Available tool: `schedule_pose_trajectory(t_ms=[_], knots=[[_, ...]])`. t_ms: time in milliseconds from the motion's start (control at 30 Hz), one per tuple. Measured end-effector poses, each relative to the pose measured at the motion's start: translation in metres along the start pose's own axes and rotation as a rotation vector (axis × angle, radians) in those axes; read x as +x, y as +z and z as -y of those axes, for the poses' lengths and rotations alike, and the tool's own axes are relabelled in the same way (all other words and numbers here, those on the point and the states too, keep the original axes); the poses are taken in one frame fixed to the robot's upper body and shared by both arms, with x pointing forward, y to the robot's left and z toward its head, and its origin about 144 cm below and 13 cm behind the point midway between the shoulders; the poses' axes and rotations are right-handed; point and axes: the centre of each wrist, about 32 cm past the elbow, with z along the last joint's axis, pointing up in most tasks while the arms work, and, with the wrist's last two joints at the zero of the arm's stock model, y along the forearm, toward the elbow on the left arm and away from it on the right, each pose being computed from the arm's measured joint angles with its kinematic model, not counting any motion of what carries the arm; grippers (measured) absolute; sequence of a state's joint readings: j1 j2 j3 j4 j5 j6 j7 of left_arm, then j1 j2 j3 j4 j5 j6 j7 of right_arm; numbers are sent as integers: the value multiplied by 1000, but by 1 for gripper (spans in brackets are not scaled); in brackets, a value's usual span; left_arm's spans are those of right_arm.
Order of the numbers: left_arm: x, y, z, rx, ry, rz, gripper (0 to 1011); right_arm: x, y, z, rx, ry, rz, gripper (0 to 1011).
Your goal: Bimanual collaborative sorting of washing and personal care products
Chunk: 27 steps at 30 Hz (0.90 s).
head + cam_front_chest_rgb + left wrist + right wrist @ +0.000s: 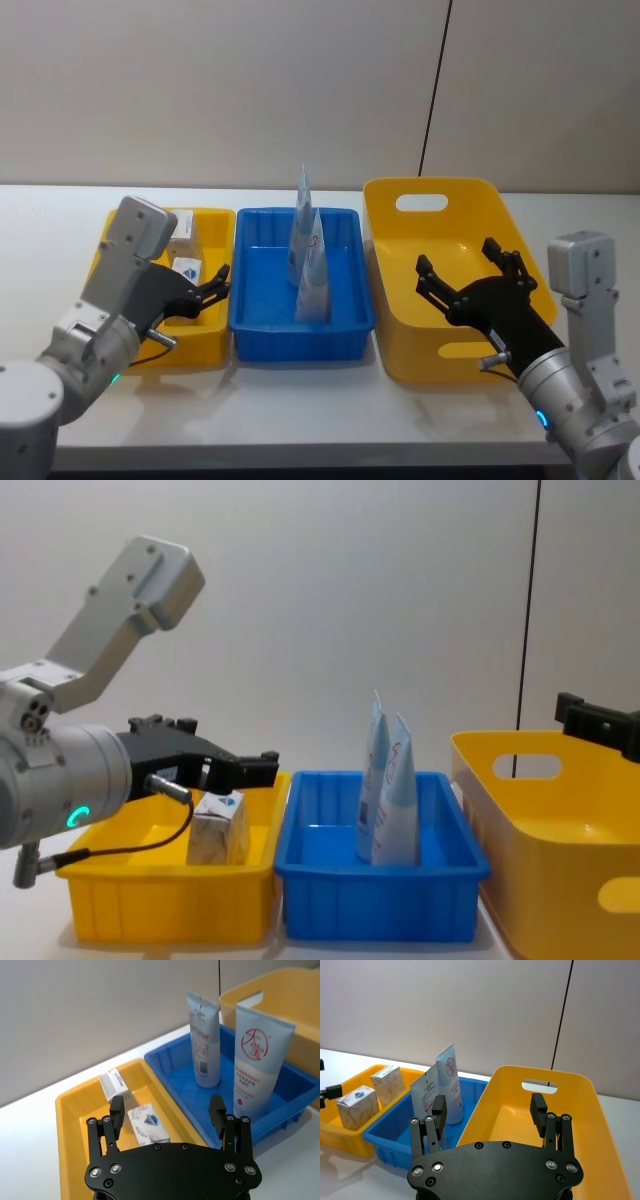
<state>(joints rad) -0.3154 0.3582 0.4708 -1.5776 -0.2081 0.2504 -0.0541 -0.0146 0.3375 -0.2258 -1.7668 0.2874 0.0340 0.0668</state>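
Two slim pale-blue plastic tubes (314,272) are stood in a blue plastic bin (300,338), two beige cardboard cartons (186,268) in a small yellow bin (190,351); left gripper (222,281) and right gripper (460,262) are held spread.

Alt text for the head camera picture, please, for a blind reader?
On a white table, a small yellow plastic bin holds two beige cartons, a blue plastic bin two upright pale-blue tubes, beside a large yellow plastic bin. Open black left gripper and right gripper hover over the yellow bins.
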Motion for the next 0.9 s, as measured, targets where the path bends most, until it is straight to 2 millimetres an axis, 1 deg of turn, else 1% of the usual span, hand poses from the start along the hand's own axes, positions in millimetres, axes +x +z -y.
schedule_pose_trajectory(t_ms=[367,900], knots=[[4,1,16,112,-9,-9,1001,0,0,0,0,0,0,1003],[4,-2,28,172,10,-23,1001,0,0,0,0,0,0,1003]])
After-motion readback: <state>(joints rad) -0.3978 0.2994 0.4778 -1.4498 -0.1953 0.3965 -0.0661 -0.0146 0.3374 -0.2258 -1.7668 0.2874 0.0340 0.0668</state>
